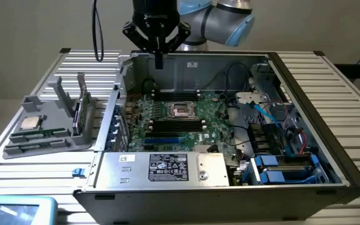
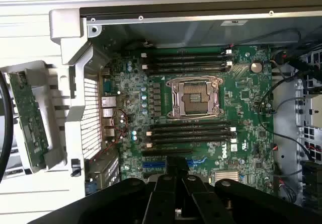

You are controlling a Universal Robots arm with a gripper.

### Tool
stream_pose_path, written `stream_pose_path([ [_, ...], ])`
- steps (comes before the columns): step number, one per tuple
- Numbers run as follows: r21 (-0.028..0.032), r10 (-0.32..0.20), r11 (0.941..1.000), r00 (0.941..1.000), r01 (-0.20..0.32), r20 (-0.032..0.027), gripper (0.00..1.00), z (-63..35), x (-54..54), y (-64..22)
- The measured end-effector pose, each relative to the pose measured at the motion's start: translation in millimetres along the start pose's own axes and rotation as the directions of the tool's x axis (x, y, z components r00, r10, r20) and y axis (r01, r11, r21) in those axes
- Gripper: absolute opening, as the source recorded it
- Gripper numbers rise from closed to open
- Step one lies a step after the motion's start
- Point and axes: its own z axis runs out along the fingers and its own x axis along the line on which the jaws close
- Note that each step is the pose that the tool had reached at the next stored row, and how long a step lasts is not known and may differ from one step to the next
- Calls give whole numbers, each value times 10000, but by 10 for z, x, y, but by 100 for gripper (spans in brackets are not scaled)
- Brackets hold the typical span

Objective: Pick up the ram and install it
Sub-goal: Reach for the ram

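Looking at the exterior view, I see the fingers [image 1: 159,62] pressed together with nothing between them. They hang high over the motherboard in the open computer case [image 1: 217,70], in front of the far wall, toward the exterior view's left end of that wall. The ram [image 1: 39,135] is well apart from them. It is a green stick lying flat in the front part of the gray holder [image 1: 58,89], which sits on the slatted counter [image 1: 348,117] just beside the case on the exterior view's left. A 2nd green stick [image 1: 35,148] lies just in front of the ram, and the square silver processor [image 1: 31,123] rests just behind it in the same holder. Through the wrist view I look past the closed fingers onto the green motherboard [image 2: 241,88]. The open processor socket [image 2: 194,98] sits at its middle, with 2 banks of long black memory slots [image 2: 187,62], 1 on each side of the socket. The fingers touch neither the board nor the case.
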Motion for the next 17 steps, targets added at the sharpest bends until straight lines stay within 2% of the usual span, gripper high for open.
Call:
stream_pose_path([
  [14,0,-1,10000,10000,1,1,9,0,2,1],
  [17,2,-1,10000,10000,1,-1,9,-2,92,5],
])
